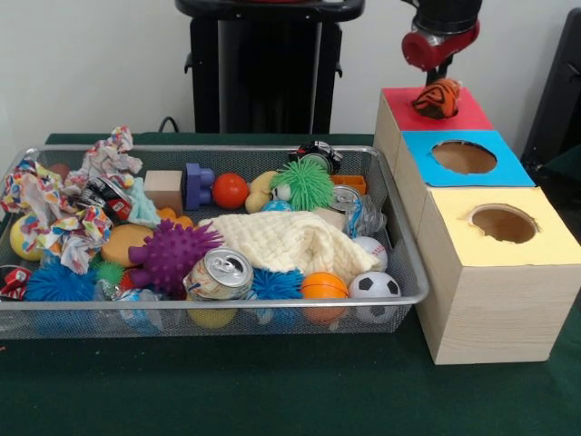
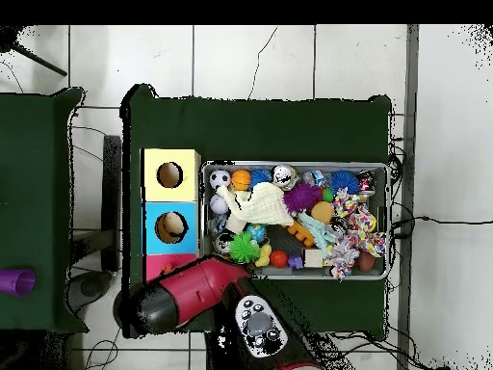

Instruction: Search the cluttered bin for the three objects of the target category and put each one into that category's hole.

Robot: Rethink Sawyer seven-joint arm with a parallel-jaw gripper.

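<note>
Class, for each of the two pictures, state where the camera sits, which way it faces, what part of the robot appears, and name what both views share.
Front view: camera across the table, facing the mesh bin and three boxes; the red arm's end effector hangs over the red box, where an orange striped toy sits.
Overhead view: camera above, looking straight down; the red and black arm covers the red box.
Shared: the bin, the yellow box, the blue box, the white cloth.
</note>
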